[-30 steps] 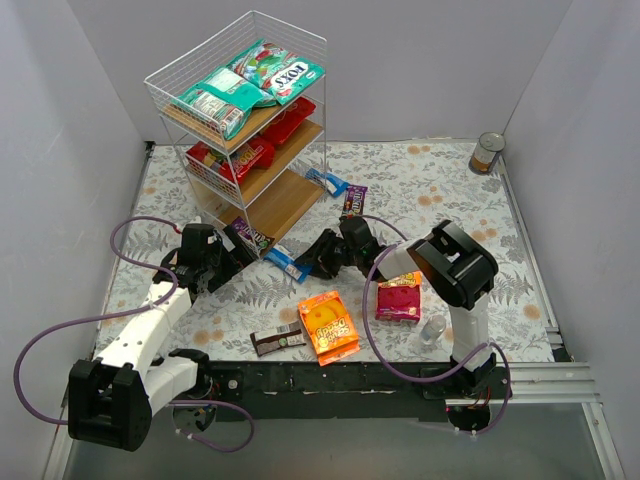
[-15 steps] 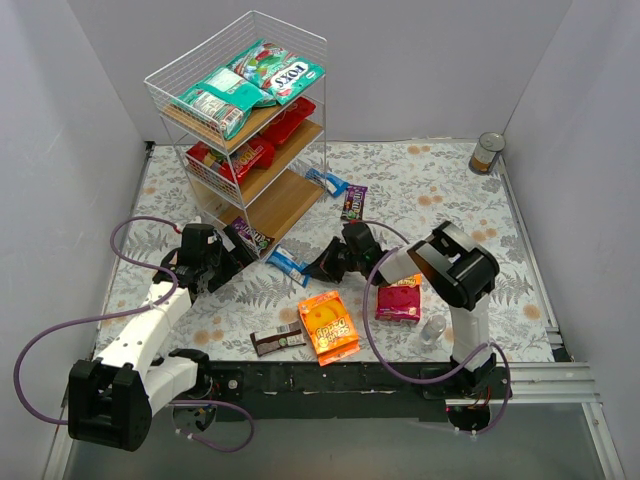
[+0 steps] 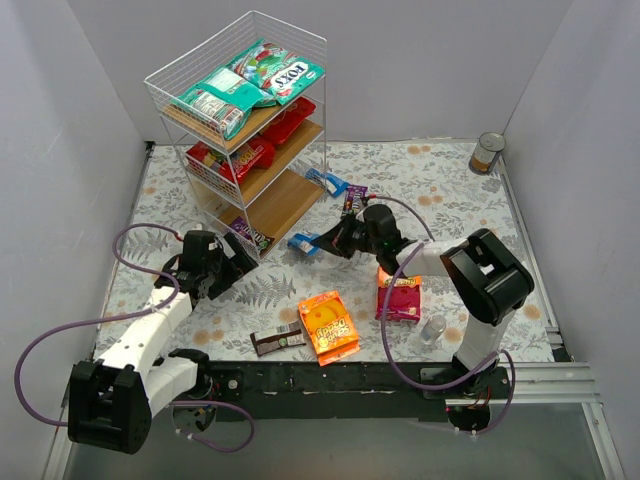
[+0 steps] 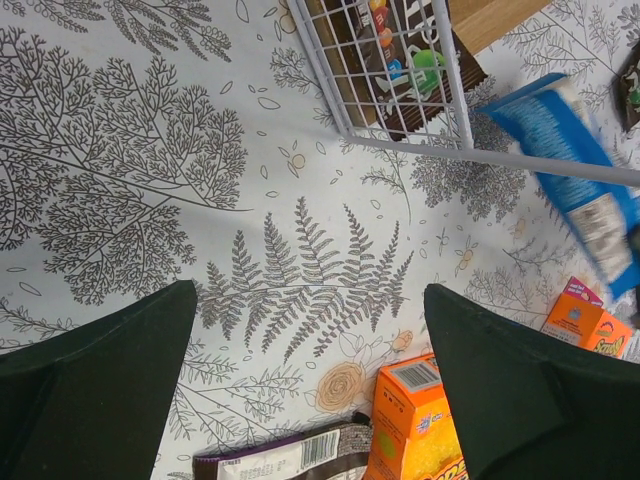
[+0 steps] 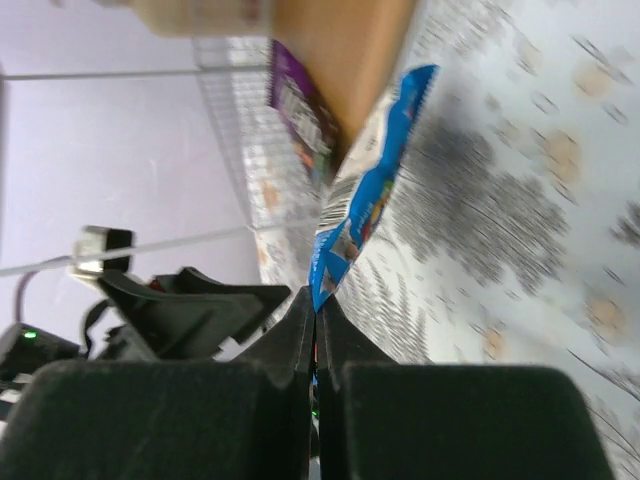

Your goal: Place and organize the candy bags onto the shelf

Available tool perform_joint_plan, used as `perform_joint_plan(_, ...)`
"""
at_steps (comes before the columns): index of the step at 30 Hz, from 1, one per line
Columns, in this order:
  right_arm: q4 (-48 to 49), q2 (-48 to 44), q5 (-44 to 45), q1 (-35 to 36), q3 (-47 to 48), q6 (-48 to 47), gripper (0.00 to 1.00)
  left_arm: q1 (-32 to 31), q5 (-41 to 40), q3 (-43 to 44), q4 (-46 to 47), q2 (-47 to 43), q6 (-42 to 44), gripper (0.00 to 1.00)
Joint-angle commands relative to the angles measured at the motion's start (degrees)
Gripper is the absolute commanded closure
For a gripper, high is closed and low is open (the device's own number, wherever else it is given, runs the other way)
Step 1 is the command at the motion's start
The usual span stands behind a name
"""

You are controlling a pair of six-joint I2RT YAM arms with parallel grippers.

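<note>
My right gripper (image 3: 322, 243) is shut on one end of a small blue pack (image 3: 303, 242), held off the table just in front of the shelf's (image 3: 285, 200) bottom board. In the right wrist view the blue pack (image 5: 370, 200) sticks up from the closed jaws (image 5: 316, 300), near the shelf board (image 5: 340, 40). My left gripper (image 3: 238, 260) stands open and empty by the shelf's near corner. Through its wide jaws (image 4: 308, 300) I see bare cloth, the orange bag (image 4: 420, 420) and a brown pack (image 4: 290, 460). Teal bags (image 3: 250, 85) lie on the top tier, red bags (image 3: 250, 150) on the middle tier.
On the table lie an orange bag (image 3: 328, 325), a brown pack (image 3: 277, 341), a pink-orange bag (image 3: 400, 297), a purple pack (image 3: 354, 200) and another blue pack (image 3: 327, 182). A clear cup (image 3: 433, 330) stands front right, a tin can (image 3: 487, 153) back right.
The right gripper closed on the blue pack, lifted it and carried it right and back, nearer the shelf's open side. The left arm barely moved.
</note>
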Motion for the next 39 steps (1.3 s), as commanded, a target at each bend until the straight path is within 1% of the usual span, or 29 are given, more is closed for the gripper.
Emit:
perform_joint_plan(1,6.69,0.67,-2.30,-0.89,8.87,-2.06,0.99,0.26,-2.56,1.26,-1.28,-1.57,-0.46,0.02)
perform_joint_plan(2,5.99,1.56,-3.00,-0.89,10.45,-2.41,0.99,0.17,-4.30,1.61,-2.16,-1.75,-0.47,0.02)
perform_joint_plan(3,5.98,3.57,-3.70,-0.98,14.12,-2.94,0.99,0.17,-5.19,2.91,-2.78,-1.92,-0.20,0.02)
perform_joint_plan(8,6.78,9.20,-5.90,-0.89,22.23,-1.80,0.99,0.26,-14.85,9.25,-7.79,-2.10,1.73,0.02)
perform_joint_plan(9,6.43,10.34,-6.60,-0.98,25.38,-1.71,0.99,0.17,-15.83,10.04,-8.23,-2.01,1.99,0.02)
perform_joint_plan(12,4.50,16.57,-7.40,-0.98,29.09,-1.01,0.99,0.26,-17.77,12.50,-9.46,-1.66,2.17,0.02)
perform_joint_plan(15,3.26,19.75,-7.22,-0.98,33.13,-1.79,0.99,0.26,-19.34,14.26,-10.86,-1.66,1.21,0.02)
perform_joint_plan(17,-0.42,22.91,-7.83,-0.98,36.65,-2.67,0.99,0.17,-20.40,15.58,-12.18,-2.01,1.03,0.02)
perform_joint_plan(22,-6.30,26.70,-7.48,-0.89,38.68,-4.70,0.99,0.26,-23.30,17.43,-14.12,-3.07,1.12,0.02)
perform_joint_plan(29,-14.74,30.39,-7.13,-0.80,42.81,-6.11,0.99,0.26,-23.13,16.81,-14.03,-4.65,0.68,0.02)
perform_joint_plan(32,-16.77,31.71,-7.48,-0.45,45.09,-6.11,0.99,0.17,-23.22,16.64,-14.21,-4.74,0.85,0.02)
perform_joint_plan(39,-18.63,32.94,-7.57,0.34,46.07,-4.97,0.99,0.26,-21.99,15.76,-13.59,-4.74,0.85,0.02)
